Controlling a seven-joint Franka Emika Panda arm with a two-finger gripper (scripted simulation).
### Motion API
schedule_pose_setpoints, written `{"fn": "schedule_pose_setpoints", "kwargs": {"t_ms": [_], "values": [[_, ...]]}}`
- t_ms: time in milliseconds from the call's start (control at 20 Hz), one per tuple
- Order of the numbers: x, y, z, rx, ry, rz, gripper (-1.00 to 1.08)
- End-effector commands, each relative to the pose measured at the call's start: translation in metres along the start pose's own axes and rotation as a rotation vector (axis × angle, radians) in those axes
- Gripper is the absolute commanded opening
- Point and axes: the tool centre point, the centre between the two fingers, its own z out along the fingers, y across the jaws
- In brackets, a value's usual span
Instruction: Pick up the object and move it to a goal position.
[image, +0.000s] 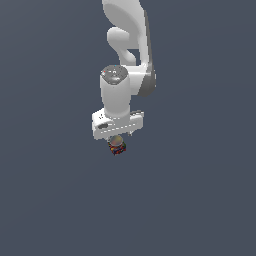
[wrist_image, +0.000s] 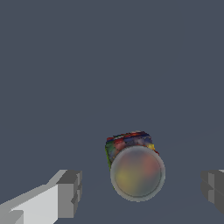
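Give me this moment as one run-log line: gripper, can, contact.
gripper: open, above can | can: upright on floor, between fingers, gaps both sides | contact: none | lift: not yet

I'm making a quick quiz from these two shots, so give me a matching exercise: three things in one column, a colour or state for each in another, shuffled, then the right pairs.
Column one:
1. can
2. hand
3. floor

Column two:
A. plain dark grey-blue
B. open, one finger on each side of the can
C. patchy multicoloured label, grey-rimmed top

Pairs: 1-C, 2-B, 3-A
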Motion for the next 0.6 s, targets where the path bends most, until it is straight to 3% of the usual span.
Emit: {"fn": "schedule_pose_setpoints", "kwargs": {"t_ms": [0,550], "values": [[-0.006,0.003,0.01,0.003,-0.001,-0.052,1.0],[-0.024,0.01,0.035,0.011,-0.001,-0.187,1.0]]}}
